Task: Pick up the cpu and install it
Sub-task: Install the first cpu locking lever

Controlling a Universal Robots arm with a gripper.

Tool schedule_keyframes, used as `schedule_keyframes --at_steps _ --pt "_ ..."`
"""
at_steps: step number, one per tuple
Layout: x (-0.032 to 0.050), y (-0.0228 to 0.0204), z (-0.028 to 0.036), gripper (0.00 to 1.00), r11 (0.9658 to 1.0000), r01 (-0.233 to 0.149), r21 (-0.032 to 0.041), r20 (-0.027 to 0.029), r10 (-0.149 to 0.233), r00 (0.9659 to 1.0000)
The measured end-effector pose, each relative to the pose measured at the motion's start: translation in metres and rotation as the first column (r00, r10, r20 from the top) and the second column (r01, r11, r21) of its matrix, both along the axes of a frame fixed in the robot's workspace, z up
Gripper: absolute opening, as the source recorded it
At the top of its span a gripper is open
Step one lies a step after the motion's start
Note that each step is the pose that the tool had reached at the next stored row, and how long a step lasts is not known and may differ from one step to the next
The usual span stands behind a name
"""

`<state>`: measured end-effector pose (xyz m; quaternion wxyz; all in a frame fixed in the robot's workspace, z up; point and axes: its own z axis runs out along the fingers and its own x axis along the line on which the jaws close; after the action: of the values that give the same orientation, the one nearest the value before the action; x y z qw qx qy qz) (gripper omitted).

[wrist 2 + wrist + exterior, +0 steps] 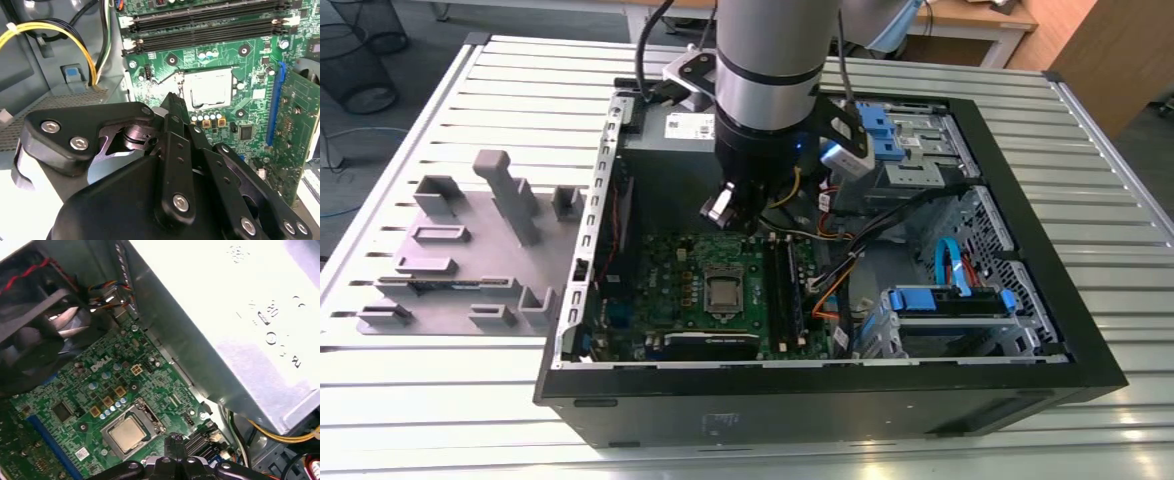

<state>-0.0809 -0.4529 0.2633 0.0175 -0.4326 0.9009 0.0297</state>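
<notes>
1. The gripper (724, 210) is hanging inside the open case (720, 400), above the board (667, 265); in both wrist views its black linkage (170, 165) is showing, and its tip (174, 441) is near the bottom edge in the first and near the middle in the second. The fingertips look drawn close together with nothing between them, though I cannot tell this for certain.

2. One cpu (723, 291) is sitting in its socket (145, 415) on the board, below and just ahead of the gripper, not touching it. It also shows in the second wrist view (210, 90) and the first wrist view (125, 434).

3. The cpu is looking like a small flat square with a pale silver-grey metal top, lying face up and level. Being square, it is showing no long axis; its edges are running parallel to the socket's frame and to the board's edges.

4. One board is lying flat on the case floor, green, with long black memory slots (205, 25) beside the socket and a blue slot (275, 100) on the other side.

5. One arm (774, 60), grey and cylindrical, is coming down into the case from above.

6. One case is lying on its side on the slatted table (480, 110), open upward, with blue drive brackets (947, 300) toward the exterior view's right and yellow cables (50, 27) near the wall.

7. One grey stepped holder (467, 250) is standing on the table at the exterior view's left, just beside the case.
</notes>
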Motion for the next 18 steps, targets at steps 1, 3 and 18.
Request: schedule_keyframes --at_steps 1,3,18 --pt "0.0006 0.0009 -0.0001 0.11 1.0 0.0 0.0 0.0 0.0 1.0" --pt "0.0023 0.0029 -0.0002 0.11 1.0 0.0 0.0 0.0 0.0 1.0" --pt "0.0146 0.0219 -0.0034 0.11 1.0 0.0 0.0001 0.0001 0.0 1.0"
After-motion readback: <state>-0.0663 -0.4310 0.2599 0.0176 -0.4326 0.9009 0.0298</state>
